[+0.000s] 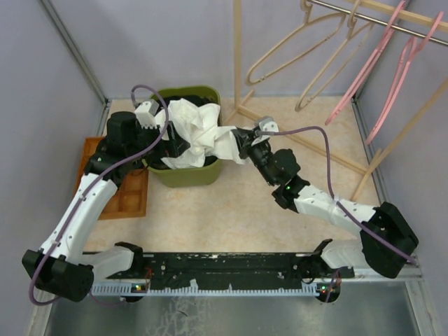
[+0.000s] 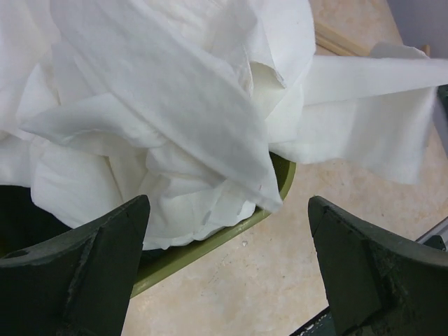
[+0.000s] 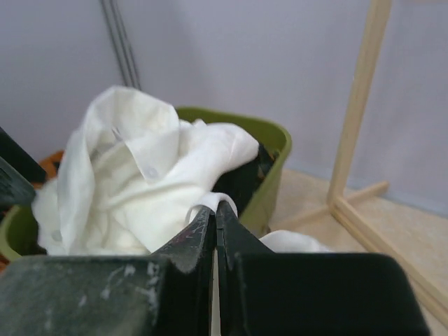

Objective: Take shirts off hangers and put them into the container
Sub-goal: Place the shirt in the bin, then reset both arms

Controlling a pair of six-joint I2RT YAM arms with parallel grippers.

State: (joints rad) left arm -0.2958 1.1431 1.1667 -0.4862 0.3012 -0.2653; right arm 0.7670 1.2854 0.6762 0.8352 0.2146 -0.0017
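Observation:
A white shirt (image 1: pixel 199 129) lies heaped in the olive-green container (image 1: pixel 183 175), and part of it spills over the right rim. My right gripper (image 1: pixel 241 145) is beside that rim, shut on a fold of the white shirt (image 3: pixel 203 203); its jaws (image 3: pixel 217 208) are pressed together on the cloth. My left gripper (image 1: pixel 173 145) hangs open over the container's near left side. Its fingers (image 2: pixel 105 259) stand wide apart above the rim (image 2: pixel 210 245) with nothing between them. Black cloth (image 3: pixel 241 178) shows under the white shirt. Beige hangers (image 1: pixel 280 56) and pink hangers (image 1: pixel 371 77) hang bare on the rail.
An orange compartment tray (image 1: pixel 133 192) lies left of the container, partly under the left arm. The wooden rack's feet and posts (image 1: pixel 301 136) stand behind and to the right of the right arm. Grey walls close in the left, back and right sides.

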